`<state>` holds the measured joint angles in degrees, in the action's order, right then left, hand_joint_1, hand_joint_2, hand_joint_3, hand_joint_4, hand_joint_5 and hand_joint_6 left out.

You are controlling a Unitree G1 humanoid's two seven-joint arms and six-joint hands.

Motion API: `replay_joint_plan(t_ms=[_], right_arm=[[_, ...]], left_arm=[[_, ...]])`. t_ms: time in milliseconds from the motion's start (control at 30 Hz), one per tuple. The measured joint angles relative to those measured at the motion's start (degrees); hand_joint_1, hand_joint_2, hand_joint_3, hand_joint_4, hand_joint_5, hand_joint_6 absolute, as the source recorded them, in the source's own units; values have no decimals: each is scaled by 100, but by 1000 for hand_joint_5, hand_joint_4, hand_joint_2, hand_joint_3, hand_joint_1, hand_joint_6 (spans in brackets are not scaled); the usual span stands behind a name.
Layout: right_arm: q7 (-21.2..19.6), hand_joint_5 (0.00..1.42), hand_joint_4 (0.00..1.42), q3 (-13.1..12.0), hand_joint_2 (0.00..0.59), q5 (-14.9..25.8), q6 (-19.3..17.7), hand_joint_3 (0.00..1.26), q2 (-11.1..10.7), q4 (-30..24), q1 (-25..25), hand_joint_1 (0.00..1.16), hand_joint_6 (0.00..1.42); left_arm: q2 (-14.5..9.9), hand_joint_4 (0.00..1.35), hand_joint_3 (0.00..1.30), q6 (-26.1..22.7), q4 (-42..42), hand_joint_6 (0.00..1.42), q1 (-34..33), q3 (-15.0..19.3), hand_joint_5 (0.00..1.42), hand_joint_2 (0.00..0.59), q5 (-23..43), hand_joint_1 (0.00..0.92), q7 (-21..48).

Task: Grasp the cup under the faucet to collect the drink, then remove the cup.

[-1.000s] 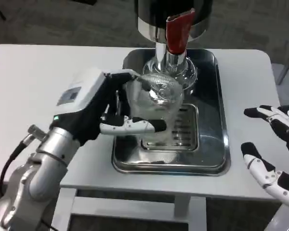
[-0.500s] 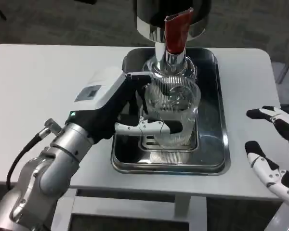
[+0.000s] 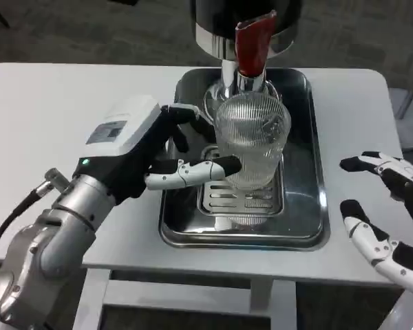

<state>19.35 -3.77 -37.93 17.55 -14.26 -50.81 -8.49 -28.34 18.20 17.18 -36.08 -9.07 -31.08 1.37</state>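
L hand point(image 3: 166, 152) fingers point(image 3: 193, 172) are open at the cup's left side, thumb nearer the camera, other fingers farther back; the hand no longer grips the cup. Cup is clear, ribbed glass, one only. It stands on the tray's drain grate point(image 3: 237, 199), just below and in front of the faucet point(image 3: 253, 45) w/ its red handle. Cup's long axis near upright, mouth tipped a bit toward the camera; can't tell if any liquid inside.

R hand point(image 3: 385, 206) hangs off the table's point(image 3: 55, 110) right edge, fingers spread apart, holding nothing, well apart from tray.

Room: tray rim close on cup's right and rear; faucet column right behind. Table surface bare to the left of the tray and along the near edge. One tray, one faucet, one cup.
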Motion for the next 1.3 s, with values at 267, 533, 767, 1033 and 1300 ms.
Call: replay_joint_plan(t_ms=[267, 533, 767, 1033, 1300], right_arm=[[-18, 75, 128, 8, 489, 24, 0, 260, 2, 96, 99, 450, 229], [-56, 75, 128, 2, 489, 61, 1, 260, 16, 153, 156, 450, 229], [-101, 75, 128, 106, 489, 63, 2, 260, 49, 268, 238, 450, 229], [-115, 85, 139, 183, 489, 92, 39, 268, 74, 312, 284, 452, 230], [-154, 86, 141, 177, 489, 100, 113, 271, 85, 309, 305, 452, 230]], left_arm=[[-57, 404, 590, -3, -211, 926, 7, 4, 602, 88, 113, 121, 190], [-271, 425, 614, 79, -1037, 944, 473, 237, 622, 93, 324, 123, 372], [-503, 433, 623, 110, -1883, 951, 971, 609, 632, 92, 605, 112, 672], [-687, 453, 626, 35, -2664, 951, 1630, 1279, 639, 92, 993, 83, 897], [-725, 349, 432, -30, -3393, 542, 2187, 2251, 404, 91, 1984, 0, 1068]])
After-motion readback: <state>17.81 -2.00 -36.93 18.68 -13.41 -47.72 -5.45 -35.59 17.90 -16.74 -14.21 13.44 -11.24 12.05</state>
